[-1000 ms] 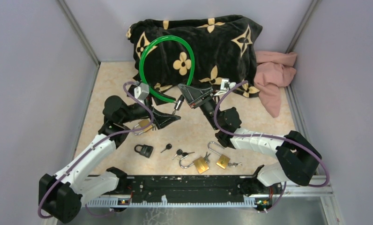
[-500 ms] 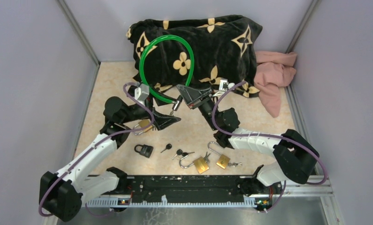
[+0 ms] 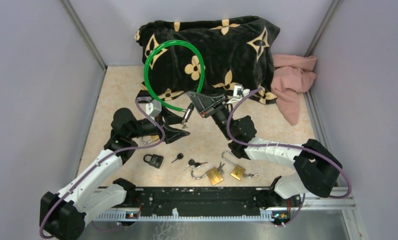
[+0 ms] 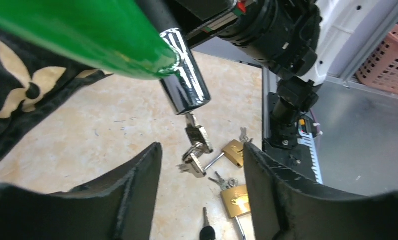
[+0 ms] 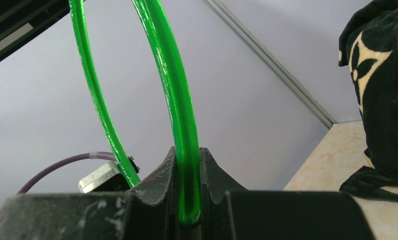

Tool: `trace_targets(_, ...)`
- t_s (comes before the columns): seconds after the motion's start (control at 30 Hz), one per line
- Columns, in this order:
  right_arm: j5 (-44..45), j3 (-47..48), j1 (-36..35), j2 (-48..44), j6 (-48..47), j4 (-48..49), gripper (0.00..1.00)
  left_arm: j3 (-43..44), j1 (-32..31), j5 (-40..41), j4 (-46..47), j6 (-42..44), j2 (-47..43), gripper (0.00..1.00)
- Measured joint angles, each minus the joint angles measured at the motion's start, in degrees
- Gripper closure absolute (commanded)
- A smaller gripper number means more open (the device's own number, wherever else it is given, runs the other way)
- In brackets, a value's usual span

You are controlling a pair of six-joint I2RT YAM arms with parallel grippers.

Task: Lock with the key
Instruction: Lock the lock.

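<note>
**Key and lock.** The key (image 4: 193, 131) sits in the end of the black lock barrel (image 4: 185, 75). Its bow points down and spare keys (image 4: 194, 162) dangle from its ring. The barrel caps one end of the green cable (image 3: 176, 43). It hangs above the middle of the table (image 3: 119, 95), just near of the black blanket (image 3: 232, 45).

**My fingers.**
- Right gripper (image 5: 188, 165): clamped on the green cable, with nothing else between the fingers.
- Left gripper (image 4: 202, 148): fingers apart, one on each side of the hanging key and touching nothing. I cannot tell whether the key is level with the tips or a little beyond them.

**Risks, as I judge them.**
1. I may pinch the dangling spares instead of the bow. A turn would then twist the ring and leave the lock undone.
2. The barrel hangs free on a springy cable. A push from one finger first would swing it away to the near or far side, and I would close on air.
3. The right grip is on the cable, not the barrel. When I turn the key, the barrel may roll with it. That hold is right above the barrel but may not resist the twist.
4. Pulling while turning could draw the key out. It would land among the brass padlocks (image 3: 214, 175) and loose keys (image 3: 194, 163) on the near table, where it is easily confused with them.

**Not resolved.** Whether the cable's other end is seated in the barrel; no view shows it.
</note>
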State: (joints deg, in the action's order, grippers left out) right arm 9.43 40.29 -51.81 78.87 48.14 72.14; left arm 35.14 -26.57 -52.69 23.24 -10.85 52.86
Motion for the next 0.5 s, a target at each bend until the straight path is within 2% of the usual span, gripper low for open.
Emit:
trace_targets(0.2, 0.5, 0.0, 0.0, 0.0, 0.1, 0.0, 1.00, 0.0, 0.0, 4.5, 0.4, -2.5, -0.1, 0.51)
trace_targets(0.43, 1.0, 0.0, 0.0, 0.3, 0.5, 0.8, 1.00, 0.9, -0.3, 5.0, 1.2, -3.6, -0.1, 0.97)
trace_targets(0.5, 1.4, 0.0, 0.0, 0.5, 0.5, 1.4, 1.00, 1.2, -0.4, 4.8, 1.1, -3.2, -0.1, 1.00)
